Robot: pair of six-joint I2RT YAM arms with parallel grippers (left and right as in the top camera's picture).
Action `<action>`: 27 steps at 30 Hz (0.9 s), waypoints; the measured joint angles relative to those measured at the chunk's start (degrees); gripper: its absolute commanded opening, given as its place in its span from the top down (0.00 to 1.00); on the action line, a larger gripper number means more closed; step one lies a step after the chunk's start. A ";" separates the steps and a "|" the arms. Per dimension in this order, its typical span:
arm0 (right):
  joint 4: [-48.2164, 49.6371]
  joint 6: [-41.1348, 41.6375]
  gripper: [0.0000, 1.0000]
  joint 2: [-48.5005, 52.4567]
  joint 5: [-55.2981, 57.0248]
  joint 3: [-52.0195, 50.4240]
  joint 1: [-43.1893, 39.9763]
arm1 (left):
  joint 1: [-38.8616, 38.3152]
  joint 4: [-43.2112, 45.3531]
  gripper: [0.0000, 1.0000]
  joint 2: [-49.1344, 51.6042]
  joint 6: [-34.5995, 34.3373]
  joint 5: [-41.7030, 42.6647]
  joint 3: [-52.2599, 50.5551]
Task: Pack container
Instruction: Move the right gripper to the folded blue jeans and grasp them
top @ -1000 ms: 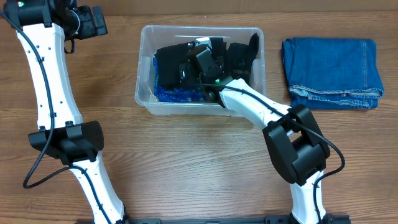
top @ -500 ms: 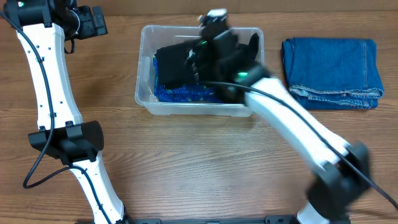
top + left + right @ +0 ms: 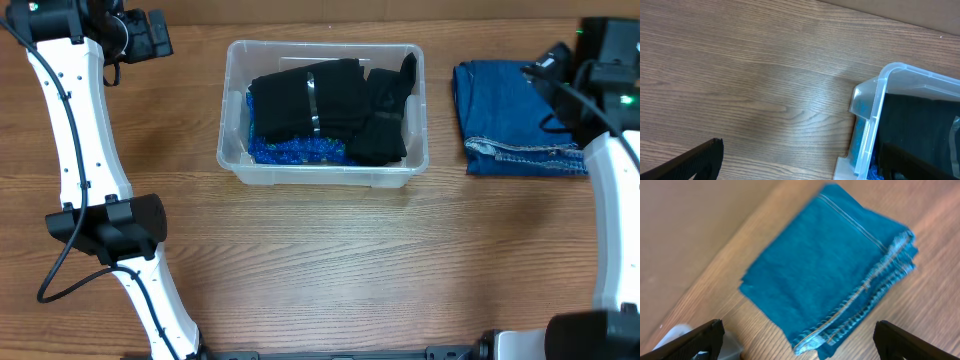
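Above the folded jeans (image 3: 505, 110), the right gripper (image 3: 797, 330) hangs spread; a shallow pinch may lift only the top layer, unfolding them short of the container (image 3: 322, 176).

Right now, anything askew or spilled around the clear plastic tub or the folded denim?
Nothing spilled or damaged. One oddity: inside the clear rectangular plastic tub, the right-hand black garment has a tip poking up at the far rim instead of lying flat. The folded blue denim cloth lies neatly on the wooden table, outside the tub.
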 measured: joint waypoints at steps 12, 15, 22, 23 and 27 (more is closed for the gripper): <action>-4.79 16.50 0.00 19.08 -9.55 -0.87 -5.88 | -0.02 0.00 0.00 0.00 0.00 0.00 0.00; -6.25 17.75 0.00 20.76 -10.45 -1.36 -7.76 | -0.02 0.00 0.00 0.00 0.00 0.02 0.00; -1.16 18.21 0.00 20.79 -11.10 -8.04 -8.17 | -0.02 0.04 0.00 0.00 0.00 0.00 0.00; 0.68 18.27 0.00 20.79 -11.15 -10.27 -8.15 | 0.00 0.04 0.00 0.00 0.00 0.00 0.00; 7.58 18.45 0.00 20.87 -11.10 -15.39 -8.17 | -0.02 0.00 0.00 0.00 0.00 0.00 0.00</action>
